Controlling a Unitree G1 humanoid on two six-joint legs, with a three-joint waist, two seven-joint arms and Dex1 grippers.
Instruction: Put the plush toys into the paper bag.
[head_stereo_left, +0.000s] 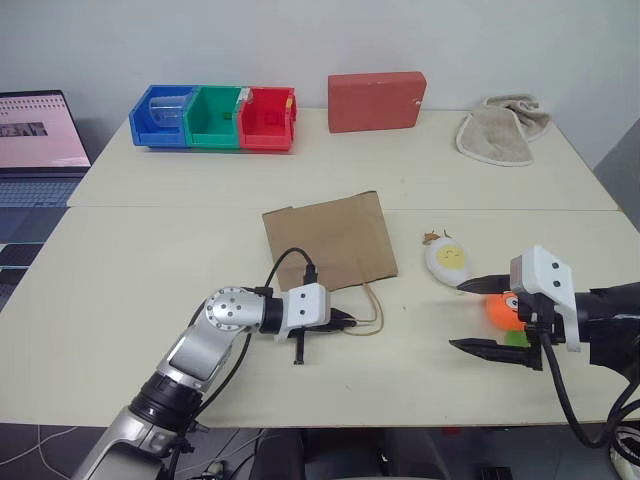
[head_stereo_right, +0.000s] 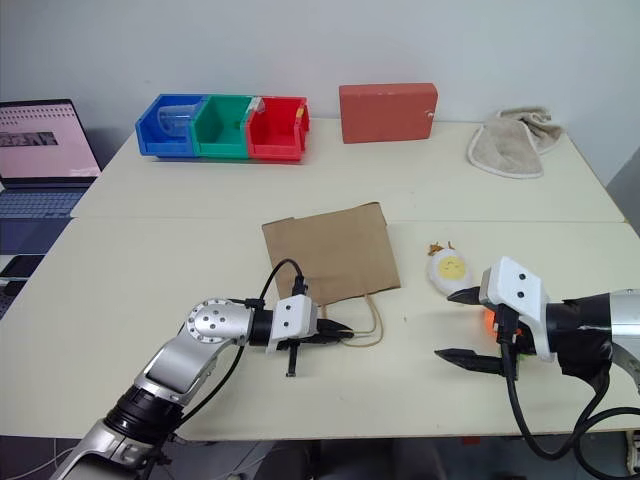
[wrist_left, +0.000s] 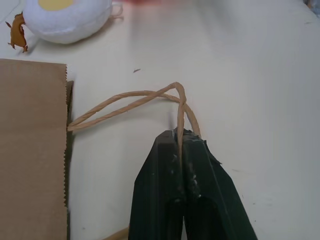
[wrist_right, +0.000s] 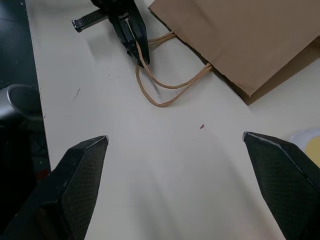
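One paper bag (head_stereo_left: 331, 243) is lying flat in the middle of the near table (head_stereo_left: 120, 300), its mouth facing the near edge and its two thin loop handles (wrist_right: 165, 90) trailing out onto the tabletop. The left gripper (wrist_left: 186, 145) is sitting right at those loops, black fingers pressed together and pinching one strand of handle between the tips. You can see the twisted paper cord running straight into the closed jaws.

Over on the right, two plush toys are waiting. The white egg (head_stereo_left: 447, 260) with its yellow face is lying just right of the bag, well clear of it. The orange carrot (head_stereo_left: 502, 308) is lying nearer still, partly hidden behind the right gripper (head_stereo_left: 478, 315), whose two fingers are standing wide apart, one above the other, holding nothing and hovering just beside the carrot.

On the far table I'm counting three small bins (head_stereo_left: 214, 118) in a row: one blue, one green, one red. One red block (head_stereo_left: 376, 101) is standing to their right, and one beige towel (head_stereo_left: 498, 128) is lying crumpled at the far right. One laptop (head_stereo_left: 38, 145) is sitting open at the far left.
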